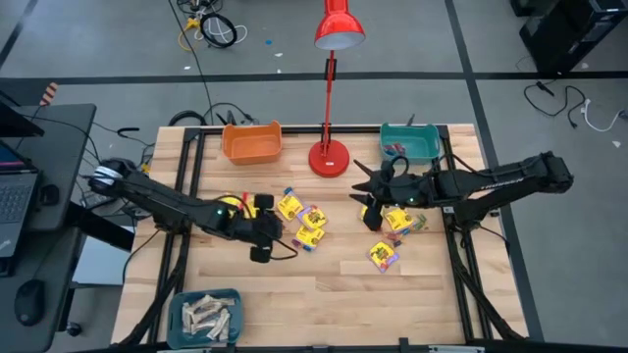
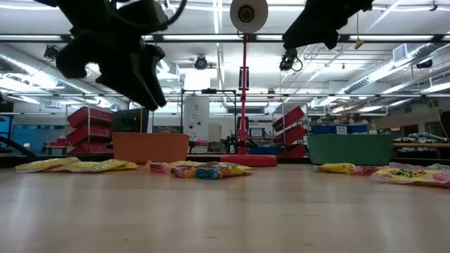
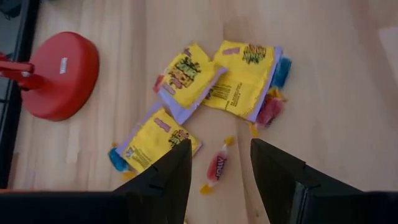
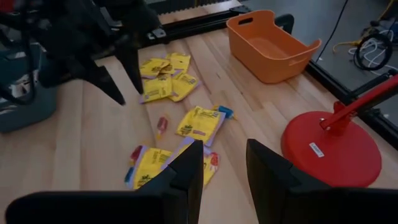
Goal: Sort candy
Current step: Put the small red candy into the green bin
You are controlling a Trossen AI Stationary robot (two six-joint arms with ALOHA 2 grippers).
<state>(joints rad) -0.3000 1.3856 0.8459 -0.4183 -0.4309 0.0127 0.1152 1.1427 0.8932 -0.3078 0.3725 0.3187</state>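
Note:
The candy lies loose on the wooden table: yellow square packets [image 1: 312, 224] in the middle, more of them [image 1: 395, 222] toward the right, and small red and blue pieces among them. My left gripper [image 1: 267, 235] hangs open above the table, left of the middle packets. In its wrist view a small red wrapped sweet [image 3: 217, 167] lies on the table below the gap between its fingers. My right gripper [image 1: 361, 186] is open and raised, near the red lamp's base. In its wrist view [image 4: 224, 144] nothing is between its fingers.
An orange bin [image 1: 252, 143] and a teal bin [image 1: 410, 143] stand at the far edge, with a red desk lamp [image 1: 330, 157] between them. A blue-grey bin holding pale beige bars [image 1: 206, 316] sits at the near left. Bare wood lies along the near edge.

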